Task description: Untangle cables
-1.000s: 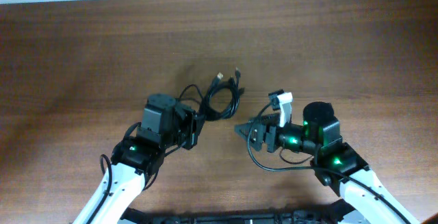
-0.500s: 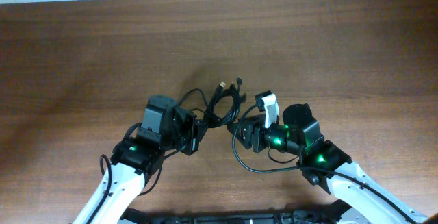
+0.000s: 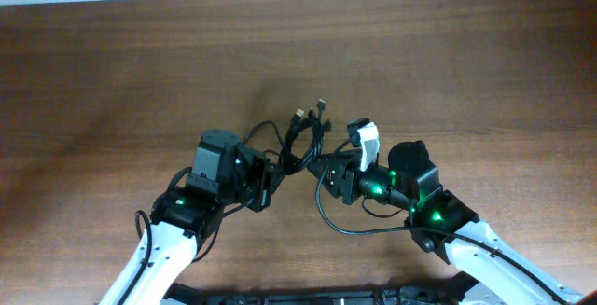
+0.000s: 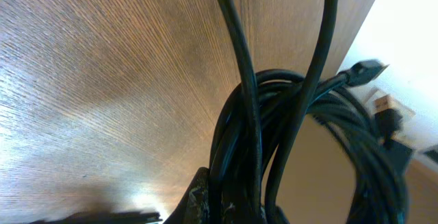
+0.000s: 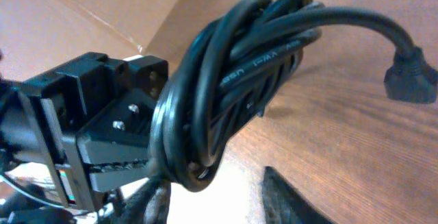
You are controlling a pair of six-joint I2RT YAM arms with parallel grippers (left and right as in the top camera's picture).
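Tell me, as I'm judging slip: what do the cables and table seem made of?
The cables: likely rubber or plastic jacket, black, smooth, slightly glossy, with printed lettering. The table: wood or wood-look laminate, brown grain lines, a soft sheen.

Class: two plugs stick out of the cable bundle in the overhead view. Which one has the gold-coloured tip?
The left plug: its tip looks gold, whereas the right plug, slightly farther up the table, is dark all over.
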